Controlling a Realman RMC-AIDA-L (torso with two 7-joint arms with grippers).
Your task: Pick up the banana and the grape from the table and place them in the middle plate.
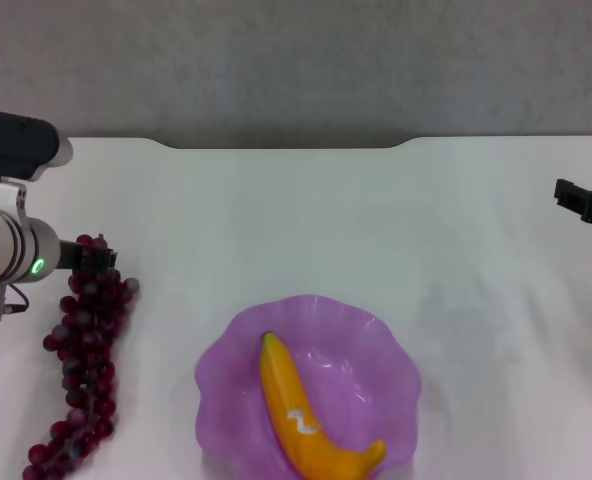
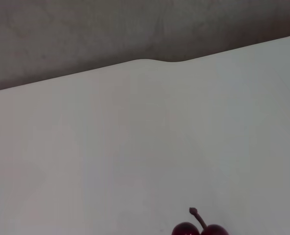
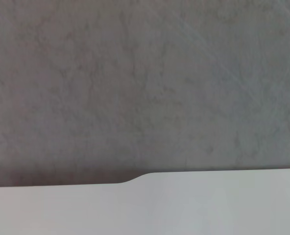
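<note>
The banana (image 1: 311, 420), yellow-orange, lies inside the purple middle plate (image 1: 226, 370) at the front centre of the white table (image 1: 306, 220). The grape bunch (image 1: 81, 360) lies on the table at the left and runs toward the front edge. My left gripper (image 1: 88, 257) is at the far end of the bunch, right at its topmost grapes. The left wrist view shows only two grapes with a stem (image 2: 199, 228) at its edge. My right gripper (image 1: 583, 198) hangs open and empty at the far right, away from the plate.
The table's notched back edge (image 1: 286, 146) runs across the rear, with a grey wall behind it. Bare white tabletop lies between the grapes and the plate and on the right.
</note>
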